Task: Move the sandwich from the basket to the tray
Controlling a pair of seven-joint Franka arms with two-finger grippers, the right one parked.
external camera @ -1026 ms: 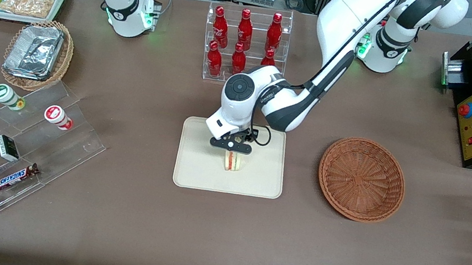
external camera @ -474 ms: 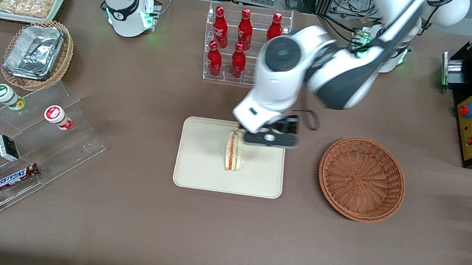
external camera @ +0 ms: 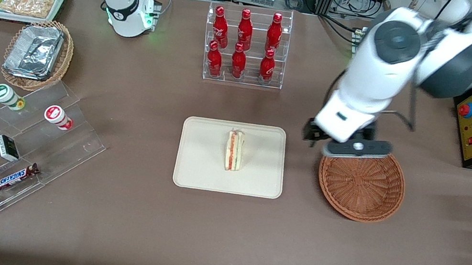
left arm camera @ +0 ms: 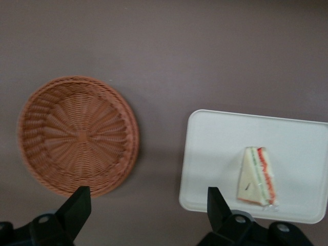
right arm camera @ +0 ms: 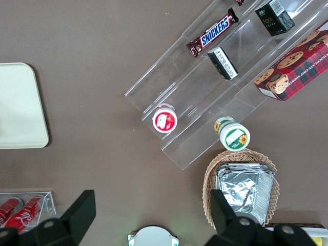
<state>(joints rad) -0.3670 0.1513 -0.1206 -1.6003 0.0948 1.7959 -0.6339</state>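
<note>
Sandwich point(external camera: 233, 150) is being shown resting on the cream tray point(external camera: 196, 164), standing on one edge with its striped orange-red and green filling turned up toward the front camera. It is being kept well apart from the gripper point(external camera: 350, 145), which is being held high above the table over the rim of the reddish-brown wicker basket point(external camera: 360, 186), at the edge farther from the front camera. Nothing is being grasped: in the left wrist view the two black fingers point(left arm camera: 77, 205) are being seen spread wide, with bare brown table point(left arm camera: 164, 61) between them. In that same view the basket point(left arm camera: 78, 134) and the tray point(left arm camera: 220, 154) are being seen side by side but apart, and the sandwich point(left arm camera: 256, 175) is being seen lying inside the tray's rim, outside the gap of the jaws. No item is being shown inside the basket. A clear rack of red bottles point(external camera: 244, 44) is being seen farther from the front camera than the tray.
</note>
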